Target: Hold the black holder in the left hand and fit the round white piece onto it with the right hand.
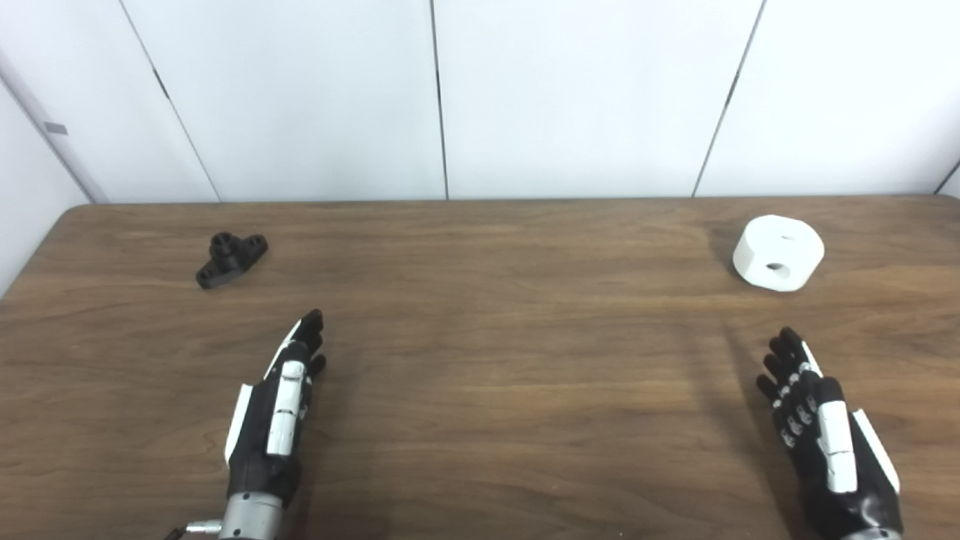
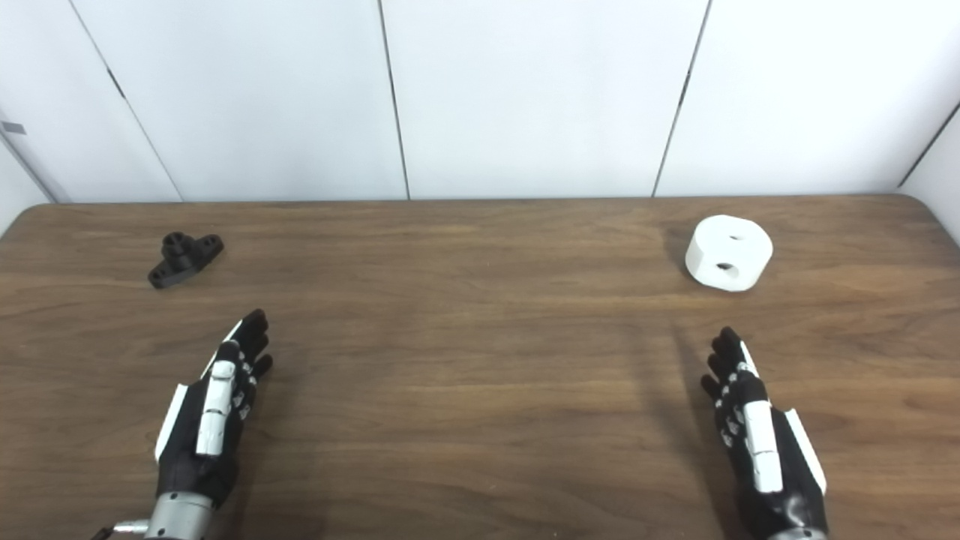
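The black holder lies far left on the bench, the round white piece far right. Each sits beyond its own hand: left hand and right hand extended, empty, ready to reach.

We seem to be in a lab or test bay: a bare wood-grain table fills our view, and from 9 to 3 o'clock plain white wall panels with dark seams close it in like a partitioned cell.
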Robot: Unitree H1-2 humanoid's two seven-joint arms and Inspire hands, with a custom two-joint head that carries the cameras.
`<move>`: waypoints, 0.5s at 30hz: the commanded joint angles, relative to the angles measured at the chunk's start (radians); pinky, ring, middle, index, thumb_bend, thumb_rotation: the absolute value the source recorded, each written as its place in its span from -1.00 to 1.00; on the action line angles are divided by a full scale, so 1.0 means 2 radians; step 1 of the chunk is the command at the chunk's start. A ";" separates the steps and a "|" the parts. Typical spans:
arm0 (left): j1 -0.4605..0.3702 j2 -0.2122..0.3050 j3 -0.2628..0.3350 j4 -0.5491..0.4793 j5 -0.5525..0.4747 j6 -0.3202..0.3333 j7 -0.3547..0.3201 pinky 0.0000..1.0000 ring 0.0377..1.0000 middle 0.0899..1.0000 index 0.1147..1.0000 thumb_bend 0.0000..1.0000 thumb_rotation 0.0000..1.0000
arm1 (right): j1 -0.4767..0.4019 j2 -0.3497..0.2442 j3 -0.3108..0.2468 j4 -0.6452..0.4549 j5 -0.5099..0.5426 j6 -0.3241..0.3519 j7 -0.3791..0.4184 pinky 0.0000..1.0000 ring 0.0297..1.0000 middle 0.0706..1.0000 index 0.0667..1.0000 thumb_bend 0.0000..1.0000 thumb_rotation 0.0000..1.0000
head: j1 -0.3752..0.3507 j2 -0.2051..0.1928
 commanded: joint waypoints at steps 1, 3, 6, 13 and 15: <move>-0.001 -0.011 -0.001 -0.004 0.001 -0.020 -0.004 0.95 0.97 0.93 0.88 0.04 0.77 | -0.005 -0.005 -0.005 -0.006 -0.003 -0.012 0.000 1.00 1.00 1.00 1.00 0.19 1.00 | 0.010 -0.005; -0.001 -0.014 -0.005 0.002 0.004 -0.030 -0.004 0.95 0.96 0.93 0.88 0.03 0.76 | -0.005 -0.007 -0.007 -0.001 -0.002 -0.018 0.002 1.00 1.00 1.00 1.00 0.20 1.00 | 0.023 -0.013; 0.000 -0.020 -0.009 0.010 0.015 -0.038 0.002 0.93 0.94 0.90 0.86 0.01 0.76 | -0.006 -0.009 -0.010 0.006 0.005 -0.021 0.006 1.00 1.00 1.00 1.00 0.19 1.00 | 0.039 -0.021; 0.000 -0.030 -0.023 0.026 0.035 -0.055 0.013 0.95 0.95 0.89 0.86 -0.04 0.77 | -0.008 -0.014 -0.014 0.014 0.010 -0.014 0.007 1.00 1.00 1.00 1.00 0.19 1.00 | 0.081 -0.046; 0.000 -0.031 -0.025 0.030 0.037 -0.060 0.016 0.95 0.95 0.88 0.84 -0.04 0.74 | -0.008 -0.015 -0.015 0.017 0.012 -0.016 0.009 1.00 1.00 1.00 1.00 0.22 1.00 | 0.088 -0.051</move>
